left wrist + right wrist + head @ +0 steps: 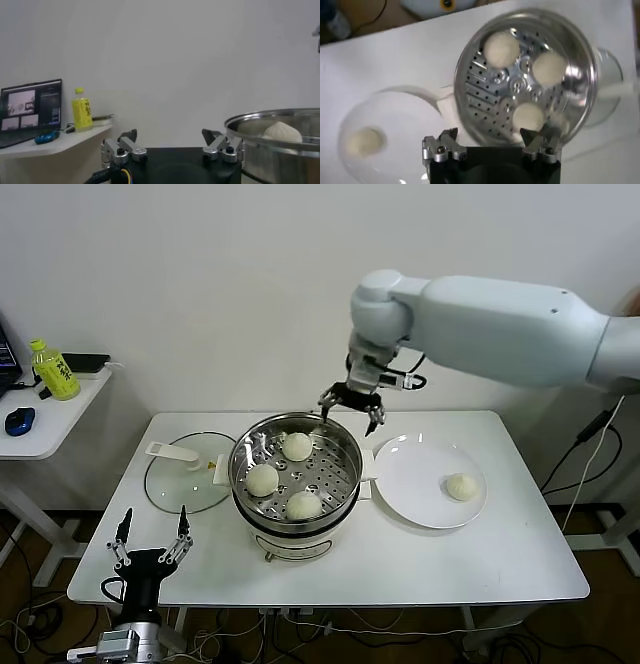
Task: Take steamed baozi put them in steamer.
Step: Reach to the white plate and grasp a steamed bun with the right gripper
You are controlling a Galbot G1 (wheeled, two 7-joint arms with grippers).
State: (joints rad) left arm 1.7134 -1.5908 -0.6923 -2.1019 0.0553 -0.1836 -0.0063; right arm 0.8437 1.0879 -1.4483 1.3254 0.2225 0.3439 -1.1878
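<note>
The steel steamer (343, 446) stands mid-table with three baozi on its perforated tray: one at the back (297, 446), one at the left (262, 480), one at the front (304, 505). A fourth baozi (461, 486) lies on the white plate (415, 474) to the right. My right gripper (351, 406) hangs open and empty above the steamer's far right rim. Its wrist view looks down on the steamer (587, 75), the three baozi inside and the plate's baozi (364, 141). My left gripper (152, 536) is parked open above the table's front left corner.
A round glass lid (186, 474) with a white handle lies left of the steamer. A side table at the far left holds a yellow bottle (54, 370) and a blue mouse (19, 421). Bare tabletop lies in front of the plate.
</note>
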